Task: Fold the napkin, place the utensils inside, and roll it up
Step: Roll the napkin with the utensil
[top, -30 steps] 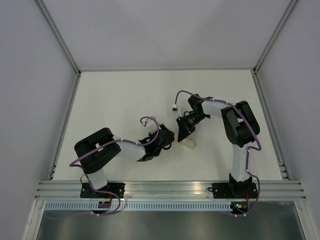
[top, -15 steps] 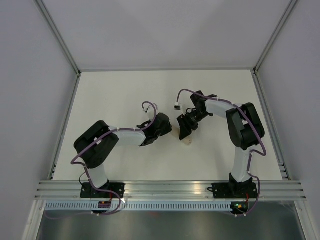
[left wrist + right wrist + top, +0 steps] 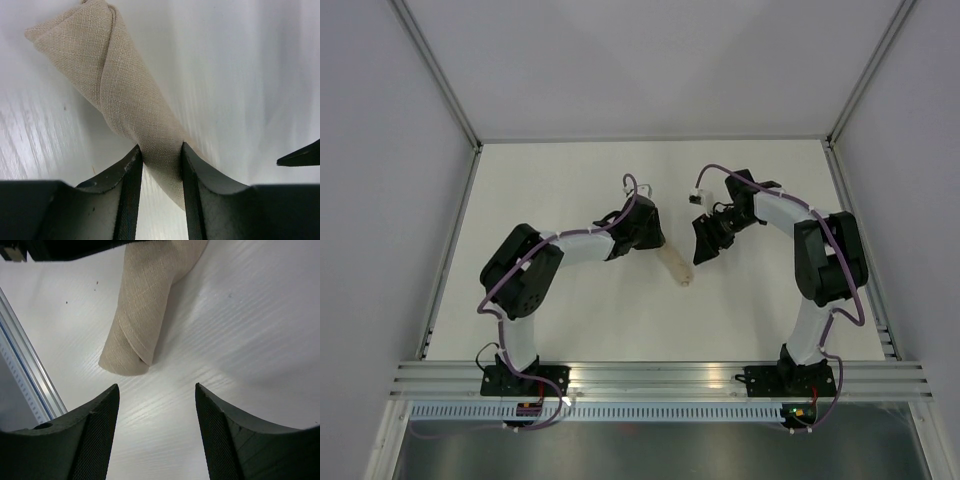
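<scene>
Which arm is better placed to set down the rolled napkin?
Left, probably. The left gripper is closed on one end of the rolled napkin, while the right gripper is open and empty, apart from the roll.

Two arms, same build. The left arm (image 3: 582, 248) and the right arm (image 3: 778, 208) both have white link shells, chunky black joint housings and black base plates. A purple cable (image 3: 724, 168) loops along each, and the right one ends in a white plug (image 3: 700, 195). The left gripper (image 3: 161, 147) has smooth matte black fingers (image 3: 127, 195). The right gripper (image 3: 156, 386) is black too, with a fine mesh grain inside.
</scene>
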`<state>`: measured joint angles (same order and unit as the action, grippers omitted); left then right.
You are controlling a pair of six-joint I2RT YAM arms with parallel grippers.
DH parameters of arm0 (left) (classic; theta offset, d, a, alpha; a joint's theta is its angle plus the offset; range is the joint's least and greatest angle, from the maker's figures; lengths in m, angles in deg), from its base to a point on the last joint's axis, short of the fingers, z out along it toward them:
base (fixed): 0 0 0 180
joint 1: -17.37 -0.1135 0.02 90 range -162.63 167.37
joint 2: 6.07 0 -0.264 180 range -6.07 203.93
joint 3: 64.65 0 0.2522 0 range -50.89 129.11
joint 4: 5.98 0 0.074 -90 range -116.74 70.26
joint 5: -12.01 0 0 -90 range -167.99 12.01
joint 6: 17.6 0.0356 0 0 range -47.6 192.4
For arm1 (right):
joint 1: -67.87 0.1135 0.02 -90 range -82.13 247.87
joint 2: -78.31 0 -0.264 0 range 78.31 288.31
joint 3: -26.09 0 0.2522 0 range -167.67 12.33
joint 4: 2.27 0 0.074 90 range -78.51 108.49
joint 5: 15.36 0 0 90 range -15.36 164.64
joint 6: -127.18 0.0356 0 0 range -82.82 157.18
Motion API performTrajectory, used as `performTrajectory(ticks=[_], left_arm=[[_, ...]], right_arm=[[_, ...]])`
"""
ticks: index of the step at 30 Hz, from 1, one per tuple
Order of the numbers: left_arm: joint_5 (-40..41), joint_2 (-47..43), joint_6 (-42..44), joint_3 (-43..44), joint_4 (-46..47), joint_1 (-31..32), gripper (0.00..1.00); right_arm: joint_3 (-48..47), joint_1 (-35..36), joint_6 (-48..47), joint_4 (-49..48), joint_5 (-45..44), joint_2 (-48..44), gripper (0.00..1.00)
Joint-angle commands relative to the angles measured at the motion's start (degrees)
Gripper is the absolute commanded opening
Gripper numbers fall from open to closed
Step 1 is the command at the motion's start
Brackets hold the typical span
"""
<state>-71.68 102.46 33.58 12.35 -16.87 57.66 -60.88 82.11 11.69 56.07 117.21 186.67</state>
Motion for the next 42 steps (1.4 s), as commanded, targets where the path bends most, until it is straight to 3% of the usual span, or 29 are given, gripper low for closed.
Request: performTrajectory(ticks=[1, 7, 19, 30, 42], left_arm=[[-8.0, 3.6, 12.1, 4.4, -5.9, -1.9, 0.40], [-13.8, 8.3, 21.3, 12.6, -11.9, -3.8, 0.41], [-23.8, 18.6, 29.9, 29.6, -25.5, -7.6, 0.46], [-25.5, 16.5, 29.3, 31.5, -26.6, -8.2, 0.56], [-28.0, 12.1, 28.0, 33.0, -25.6, -8.9, 0.58]], right_arm=[[-1.3, -1.7, -1.4, 0.8, -0.4, -3.0, 0.68], [-1.2, -3.7, -2.3, 0.2, -1.2, -4.3, 0.68], [1.4, -6.1, -0.1, -4.9, -2.0, -7.4, 0.69], [2.1, -7.4, -0.3, -6.2, -2.1, -8.6, 0.69], [2.2, -8.3, -0.6, -6.1, -1.4, -8.6, 0.70]])
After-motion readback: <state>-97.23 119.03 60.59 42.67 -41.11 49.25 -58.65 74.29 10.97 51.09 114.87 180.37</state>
